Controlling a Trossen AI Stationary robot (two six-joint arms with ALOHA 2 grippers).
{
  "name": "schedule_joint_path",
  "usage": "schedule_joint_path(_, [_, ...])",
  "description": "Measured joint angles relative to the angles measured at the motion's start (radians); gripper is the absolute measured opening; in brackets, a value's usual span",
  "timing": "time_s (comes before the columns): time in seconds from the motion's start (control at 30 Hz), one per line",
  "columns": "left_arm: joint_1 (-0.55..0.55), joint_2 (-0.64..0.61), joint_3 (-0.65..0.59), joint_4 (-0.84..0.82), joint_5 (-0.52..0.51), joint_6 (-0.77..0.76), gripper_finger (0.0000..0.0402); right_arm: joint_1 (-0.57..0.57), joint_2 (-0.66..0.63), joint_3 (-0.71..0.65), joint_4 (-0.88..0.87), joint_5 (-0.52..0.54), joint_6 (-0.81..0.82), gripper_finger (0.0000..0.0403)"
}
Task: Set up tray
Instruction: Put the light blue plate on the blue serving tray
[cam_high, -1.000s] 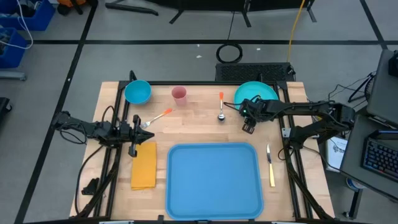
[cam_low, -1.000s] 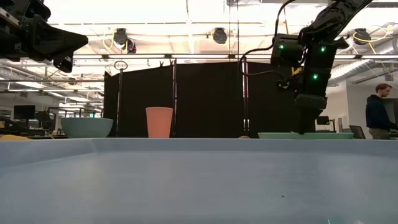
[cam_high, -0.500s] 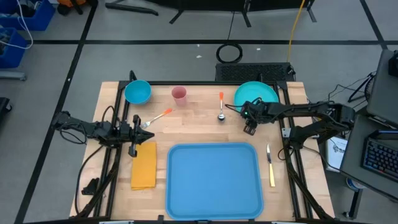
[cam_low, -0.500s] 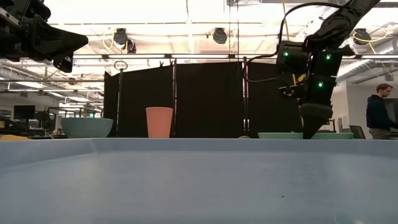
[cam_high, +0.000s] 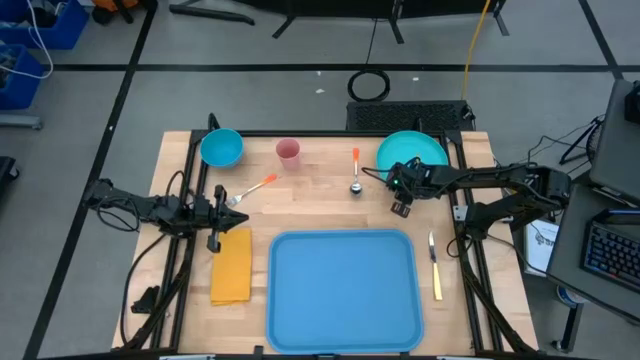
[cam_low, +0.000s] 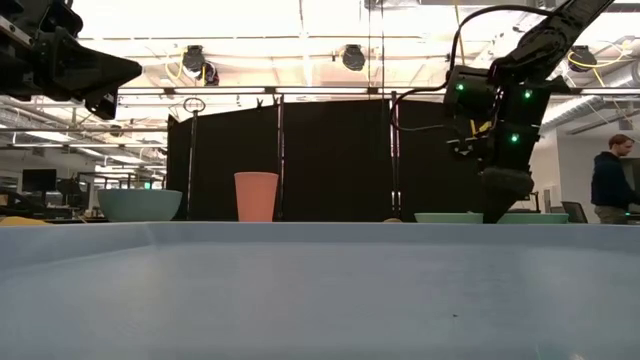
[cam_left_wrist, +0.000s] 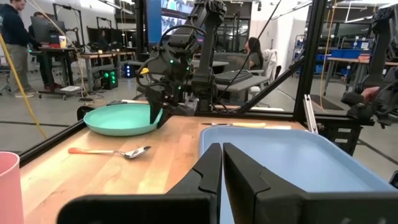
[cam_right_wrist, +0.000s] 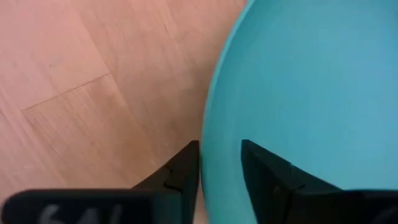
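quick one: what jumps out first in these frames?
The big blue tray fills the near middle of the table, with nothing on it. At the far right, the right gripper is down at the edge of the teal plate, its fingers astride the rim. The left gripper waits shut above the yellow napkin on the left side.

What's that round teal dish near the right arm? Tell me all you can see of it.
The teal plate is round, shallow and smooth, plastic-looking, with a slightly raised rim and nothing on it. It lies flat on the wooden table at the far right corner. The right gripper straddles its near-left rim, one finger outside, one over the plate. Whether the fingers already pinch it cannot be told.
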Motion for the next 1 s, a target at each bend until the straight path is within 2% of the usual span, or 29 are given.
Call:
schedule_joint_path(0.13, [0.0,0.0,0.0,0.0,0.0,-0.003,0.0021,0.0,0.0,0.0,-0.001,-0.009,-0.001,0.0025])
schedule_joint_path(0.2, [0.0,0.0,0.0,0.0,0.0,-0.003,0.0021,0.001,0.0,0.0,0.0,-0.007,-0.011,0.0008])
schedule_joint_path(0.5, [0.0,0.0,0.0,-0.002,0.0,-0.008,0.0021,0.014,0.0,0.0,0.002,0.027,-0.024,0.0003])
schedule_joint_path(0.87, [0.0,0.0,0.0,-0.015,0.0,-0.011,0.0021,0.115,-0.002,0.0,0.006,0.134,-0.035,0.0002])
schedule_joint_path(1.0, [0.0,0.0,0.0,-0.015,0.0,-0.011,0.0021,0.15,-0.003,0.0,0.006,0.137,-0.03,0.0001])
